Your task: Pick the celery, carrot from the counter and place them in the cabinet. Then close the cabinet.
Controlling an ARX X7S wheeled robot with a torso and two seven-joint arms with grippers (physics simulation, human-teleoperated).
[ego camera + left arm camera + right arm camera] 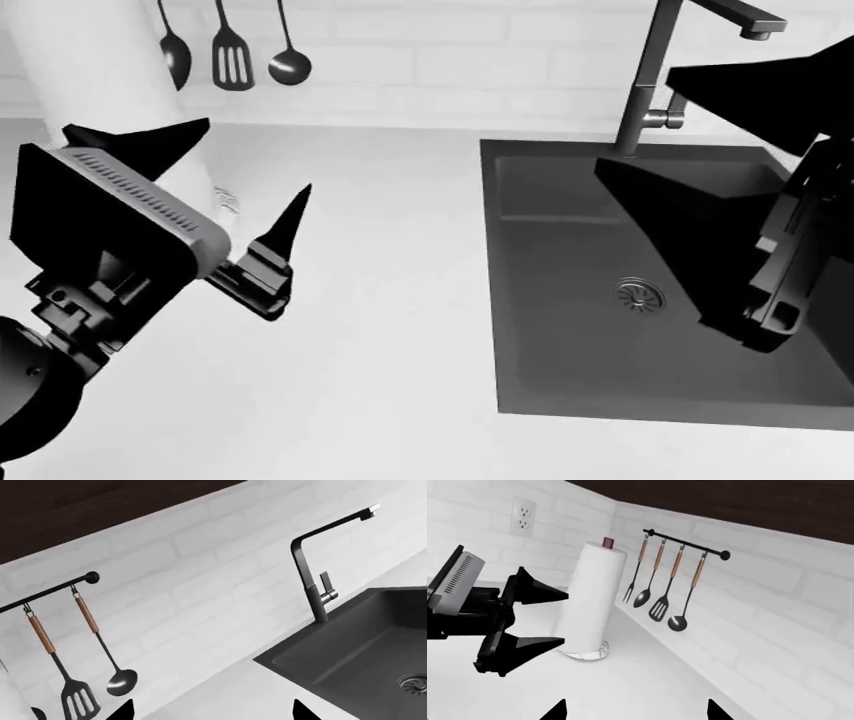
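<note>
Left gripper point(220, 175) spread wide, holding nothing, above the white counter point(374, 330) beside the paper towel roll point(587, 605). Right gripper point(694, 170) likewise wide apart and empty, over the sink point(561, 260). Celery and carrot not visible.

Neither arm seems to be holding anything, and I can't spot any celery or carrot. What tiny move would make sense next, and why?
Probably a slight turn of the head to search further along the counter. Both the left gripper and right gripper hang open and empty, and the sink and paper towel roll are visible.
</note>
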